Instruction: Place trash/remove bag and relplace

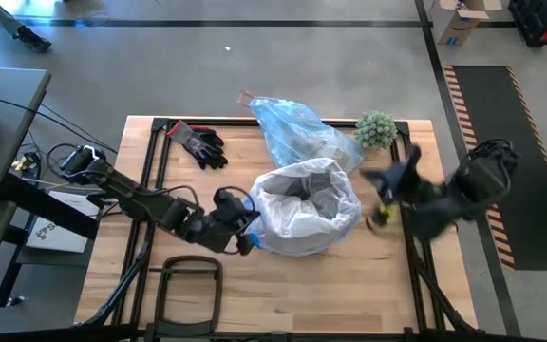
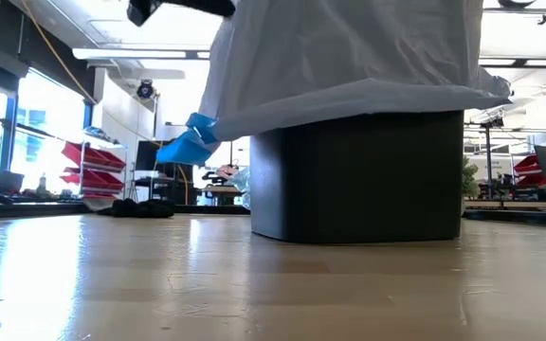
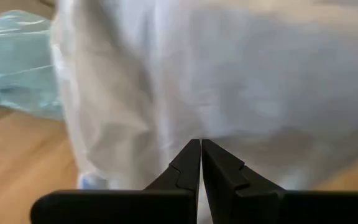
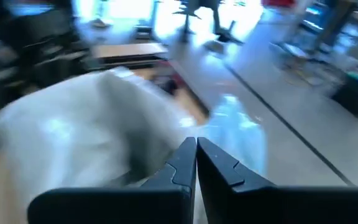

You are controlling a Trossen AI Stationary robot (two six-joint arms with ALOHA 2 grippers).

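On the wooden table [image 1: 112, 275] a black bin [image 2: 358, 175] stands near the middle, lined with a whitish translucent bag [image 1: 307, 204] whose rim is folded down over its top. From above, dark shapes show inside the open mouth, but what they are cannot be told. Just beyond the bin, toward the far edge, lies the light-blue bag [image 1: 297, 128], crumpled on its side with a reddish bit at its far-left end. Right of it, at the far right corner, stands a small green plant [image 1: 376, 129]. A pair of black gloves [image 1: 198, 144] lies at the far left of the table.

The left gripper [image 1: 247, 228] sits at the bin's left side, against the hanging white plastic; its fingers [image 3: 185, 168] are pressed together with nothing between them. The right gripper [image 1: 392, 180] hovers to the right of the bin, blurred, its fingers [image 4: 182, 165] also closed and empty. A small yellowish thing shows on it, too blurred to name.

The low view shows the bin's dark wall below the liner's overhang and a blue fold [image 2: 190, 142] of plastic at its left. The left wrist view shows the light-blue bag behind the white liner's edge. The right wrist view looks over the liner toward the light-blue bag and the room beyond.
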